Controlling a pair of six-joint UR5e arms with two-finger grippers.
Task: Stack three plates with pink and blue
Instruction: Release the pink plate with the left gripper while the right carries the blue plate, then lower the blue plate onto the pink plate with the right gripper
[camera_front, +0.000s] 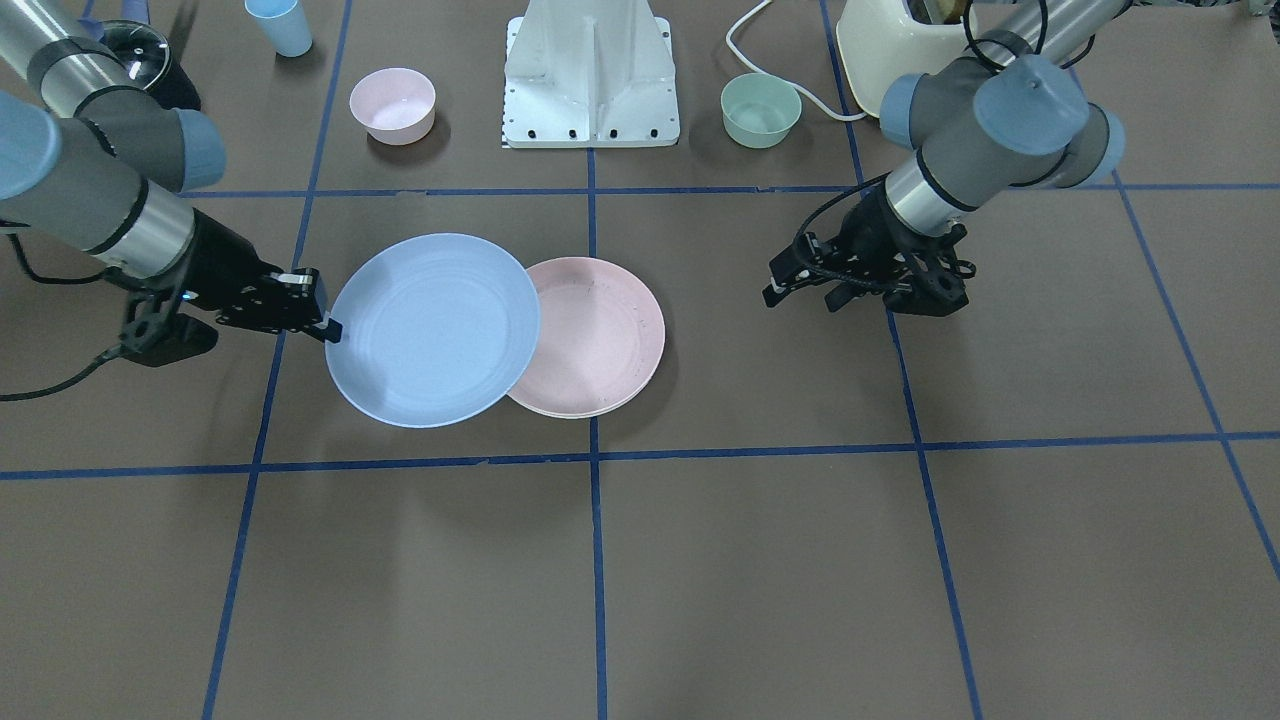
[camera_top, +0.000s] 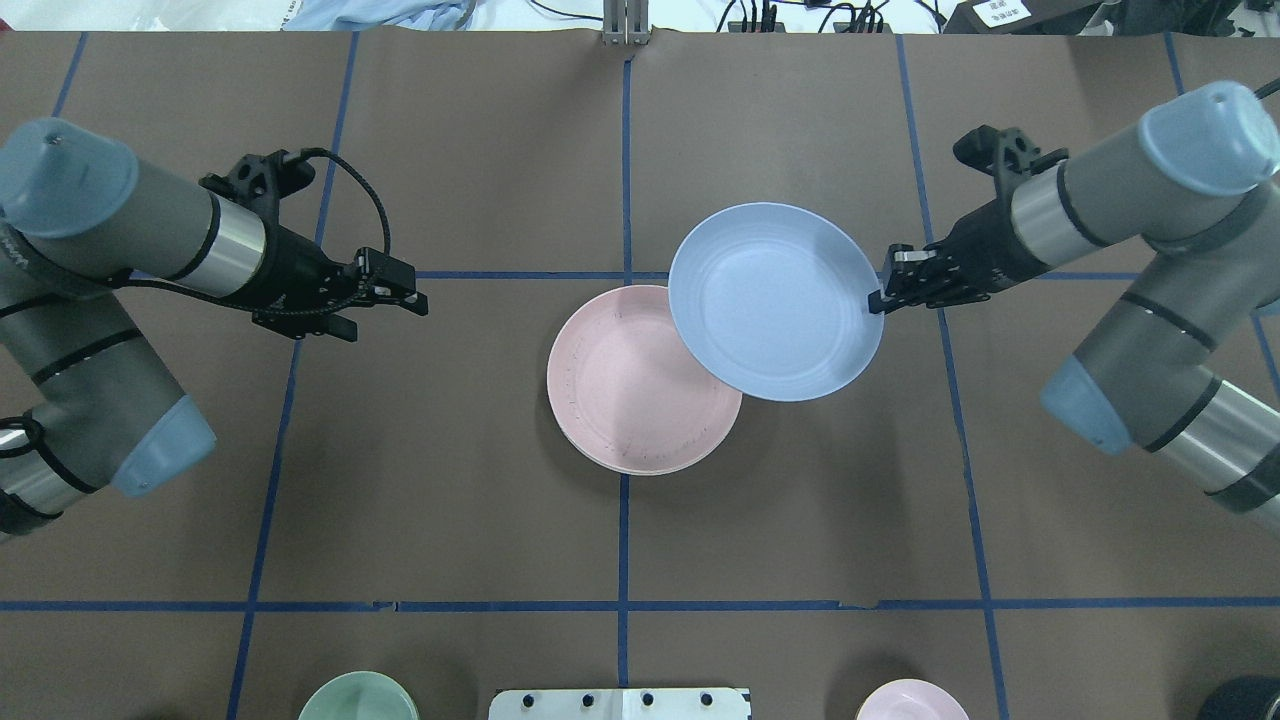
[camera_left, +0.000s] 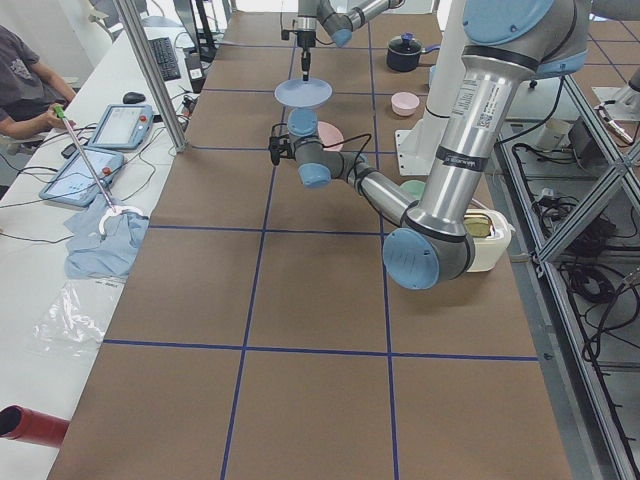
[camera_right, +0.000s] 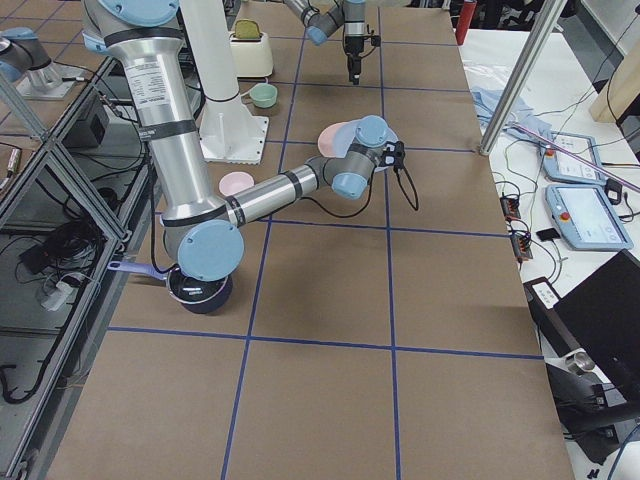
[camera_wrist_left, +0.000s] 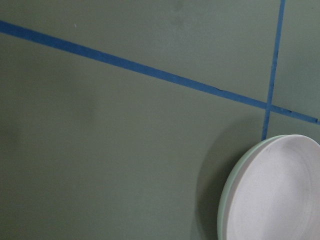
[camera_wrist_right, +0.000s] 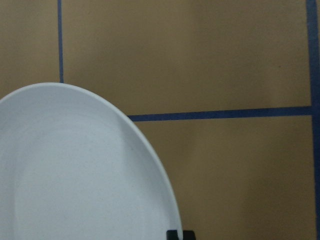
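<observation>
The light blue plate (camera_top: 775, 300) hangs tilted above the table, and its edge overlaps the pale pink plate (camera_top: 640, 385). My right gripper (camera_top: 878, 297) is shut on the blue plate's rim; the plate fills the lower left of the right wrist view (camera_wrist_right: 75, 170). The pink plate lies on the table, stacked on the cream-green plate, whose rim shows under it in the left wrist view (camera_wrist_left: 223, 210). My left gripper (camera_top: 418, 290) is open and empty, well to the left of the stack.
Along the robot's side stand a small pink bowl (camera_front: 392, 105), a green bowl (camera_front: 761, 110), a light blue cup (camera_front: 280, 25), a dark pot (camera_front: 140, 55), a cream appliance (camera_front: 890, 45) and the white robot base (camera_front: 592, 75).
</observation>
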